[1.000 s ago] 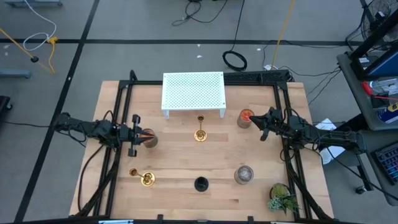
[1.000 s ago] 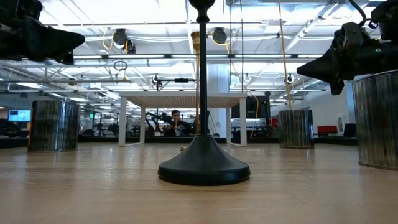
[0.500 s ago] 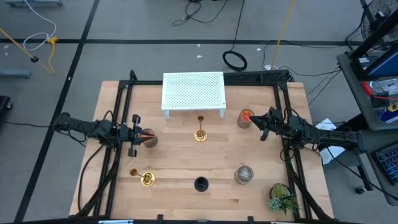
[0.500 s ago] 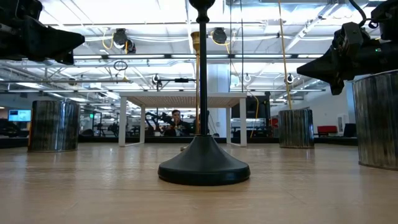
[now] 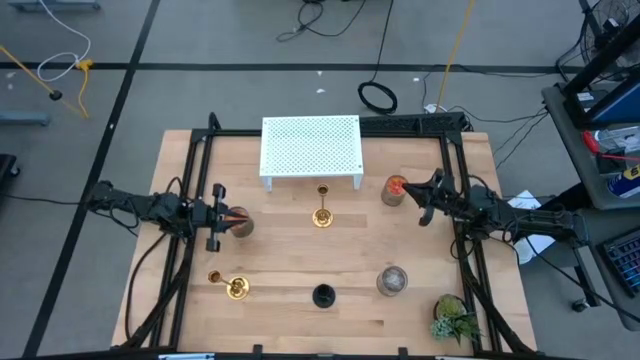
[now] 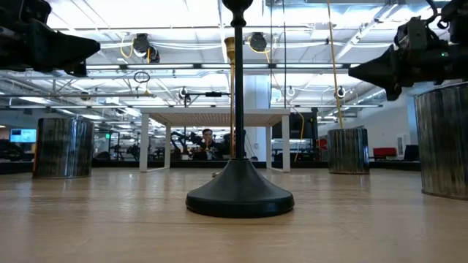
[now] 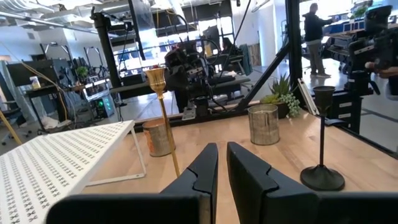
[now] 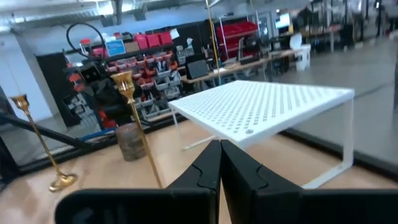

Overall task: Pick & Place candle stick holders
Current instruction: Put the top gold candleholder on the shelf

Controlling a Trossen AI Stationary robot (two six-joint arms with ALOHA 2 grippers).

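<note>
My right gripper edged up beside the white perforated metal shelf, pinched closed, empty, left gripper left of it, fingers nearly together.

Table: light wooden table, black rails along its left and right edges.
Far middle: white perforated shelf standing on its legs.
Centre: gold candlestick holder, upright, just in front of the shelf.
Front left: second gold candlestick holder.
Front middle: black candlestick holder, upright.
Cans: three metal cans, one at left, one at far right, one at front right.
Front right corner: small green potted plant.
</note>
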